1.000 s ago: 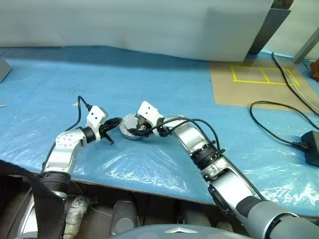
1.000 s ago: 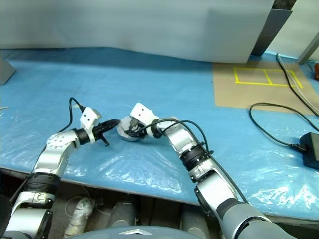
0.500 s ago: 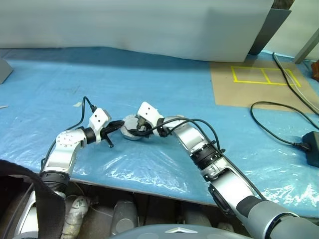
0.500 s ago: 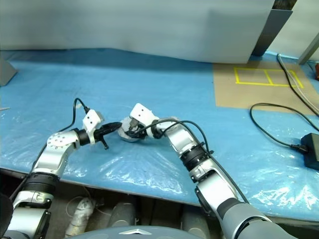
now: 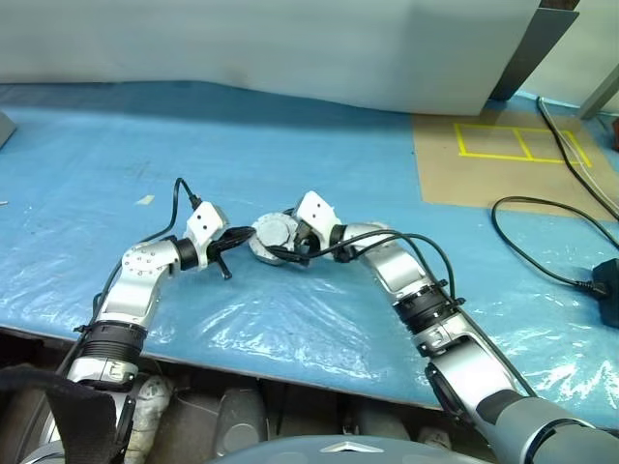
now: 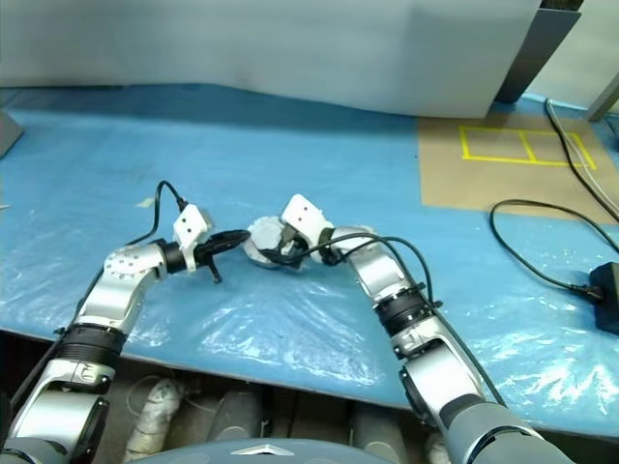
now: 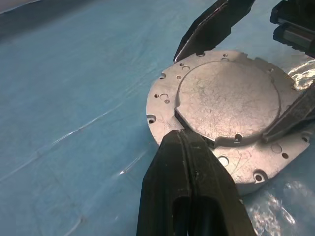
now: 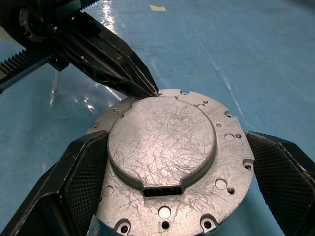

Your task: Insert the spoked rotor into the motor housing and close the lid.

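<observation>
The lid [image 8: 162, 142] lies with its plain grey outside up, its raised round centre ringed by a flange with small holes, on the blue sheet at mid-table [image 5: 274, 233]. My right gripper [image 8: 174, 135] is open, one finger on each side of the lid's rim, and neither pad presses on it. From the other side my left gripper [image 7: 179, 135] is shut with nothing in it, its tip touching the step of the raised centre. In the eye view the left gripper [image 5: 235, 242] and the right gripper [image 5: 287, 244] face each other across the lid. The motor housing and the spoked rotor are hidden.
A blue plastic sheet [image 5: 319, 319] covers the table, whose front edge [image 5: 290, 365] runs close to me. At the right lie a brown board with yellow tape [image 5: 503, 159], a looping black cable [image 5: 542, 242] and a black adapter [image 5: 607, 295]. A white panel [image 5: 290, 48] stands behind.
My right gripper's jaws have opened wider around the lid, and that hand has lifted a little. The left gripper stays shut at the lid's edge. The camera view has shifted.
</observation>
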`<state>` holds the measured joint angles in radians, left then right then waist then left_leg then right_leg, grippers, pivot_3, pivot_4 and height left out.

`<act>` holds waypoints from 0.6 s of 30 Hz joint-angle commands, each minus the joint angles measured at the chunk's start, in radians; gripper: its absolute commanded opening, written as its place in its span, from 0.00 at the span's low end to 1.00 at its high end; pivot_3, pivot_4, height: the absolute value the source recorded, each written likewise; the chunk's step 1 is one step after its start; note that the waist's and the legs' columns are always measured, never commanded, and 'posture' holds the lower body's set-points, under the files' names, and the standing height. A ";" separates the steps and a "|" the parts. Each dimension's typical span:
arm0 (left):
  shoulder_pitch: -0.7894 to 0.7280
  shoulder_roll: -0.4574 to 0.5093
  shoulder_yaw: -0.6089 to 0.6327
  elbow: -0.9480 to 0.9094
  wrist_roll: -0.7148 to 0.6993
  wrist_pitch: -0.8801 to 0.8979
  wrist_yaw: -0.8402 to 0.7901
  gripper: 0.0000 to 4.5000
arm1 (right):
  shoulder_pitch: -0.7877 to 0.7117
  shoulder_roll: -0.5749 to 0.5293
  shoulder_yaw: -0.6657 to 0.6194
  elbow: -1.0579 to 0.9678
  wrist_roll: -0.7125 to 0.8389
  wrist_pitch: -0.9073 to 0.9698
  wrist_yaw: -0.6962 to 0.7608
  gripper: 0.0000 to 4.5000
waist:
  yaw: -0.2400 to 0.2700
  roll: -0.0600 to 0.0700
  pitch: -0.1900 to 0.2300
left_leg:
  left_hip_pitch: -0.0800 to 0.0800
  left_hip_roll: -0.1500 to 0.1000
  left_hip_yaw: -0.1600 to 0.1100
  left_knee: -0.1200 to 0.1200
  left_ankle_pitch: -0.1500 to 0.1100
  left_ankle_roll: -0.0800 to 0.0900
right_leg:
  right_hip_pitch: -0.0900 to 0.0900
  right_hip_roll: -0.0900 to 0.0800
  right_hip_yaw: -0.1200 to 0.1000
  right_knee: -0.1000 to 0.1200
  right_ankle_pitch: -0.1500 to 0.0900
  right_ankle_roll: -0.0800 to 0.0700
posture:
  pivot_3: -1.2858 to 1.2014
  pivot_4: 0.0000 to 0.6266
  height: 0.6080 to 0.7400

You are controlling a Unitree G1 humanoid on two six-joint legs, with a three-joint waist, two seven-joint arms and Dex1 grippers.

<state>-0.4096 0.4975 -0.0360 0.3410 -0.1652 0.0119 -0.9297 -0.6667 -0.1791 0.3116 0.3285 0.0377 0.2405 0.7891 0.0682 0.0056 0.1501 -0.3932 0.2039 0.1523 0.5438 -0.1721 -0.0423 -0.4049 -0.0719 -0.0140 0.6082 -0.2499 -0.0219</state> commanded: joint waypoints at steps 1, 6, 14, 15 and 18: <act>0.012 0.001 -0.027 0.051 0.026 0.015 -0.005 0.00 | -0.025 0.010 -0.063 -0.130 0.063 -0.015 0.006 0.99 | -0.003 0.000 0.000 | 0.000 0.000 0.000 0.000 0.000 0.000 | -0.001 0.000 0.000 0.000 0.000 0.000 | 0.52 0.24 1.00; 0.002 -0.009 -0.029 0.069 0.030 0.008 -0.006 0.00 | -0.011 0.025 -0.067 -0.145 0.075 0.038 -0.001 0.99 | -0.001 -0.001 0.000 | 0.003 0.000 -0.001 0.000 0.000 0.000 | 0.003 -0.001 0.000 0.000 0.000 0.000 | 0.52 0.24 1.00; -0.015 -0.009 -0.026 0.095 0.035 -0.001 -0.003 0.00 | -0.004 0.033 -0.098 -0.142 0.107 0.109 -0.013 0.99 | 0.000 -0.005 0.002 | 0.003 0.001 -0.001 0.002 0.000 0.000 | 0.004 -0.001 -0.001 0.002 0.000 -0.001 | 0.52 0.24 1.00; -0.014 -0.008 -0.025 0.093 0.033 0.001 -0.003 0.00 | -0.004 0.037 -0.114 -0.145 0.128 0.132 -0.015 0.99 | 0.000 -0.005 0.002 | 0.003 0.001 -0.001 0.002 0.000 0.000 | 0.004 -0.001 -0.001 0.002 0.000 -0.001 | 0.52 0.24 1.00; -0.003 0.000 -0.009 0.087 0.019 -0.001 -0.008 0.00 | -0.011 0.034 -0.196 -0.165 0.218 0.233 -0.018 0.99 | 0.000 -0.005 0.002 | 0.003 0.000 -0.001 0.002 0.000 0.000 | 0.004 -0.001 -0.002 0.002 0.000 -0.001 | 0.52 0.24 1.00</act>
<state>-0.4173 0.4820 -0.0655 0.4341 -0.1356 0.0188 -0.9333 -0.6688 -0.1429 0.1645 0.2164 0.1993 0.4349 0.7762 0.0680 0.0007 0.1524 -0.3903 0.2043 0.1516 0.5462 -0.1723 -0.0426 -0.4012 -0.0731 -0.0155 0.6099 -0.2497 -0.0227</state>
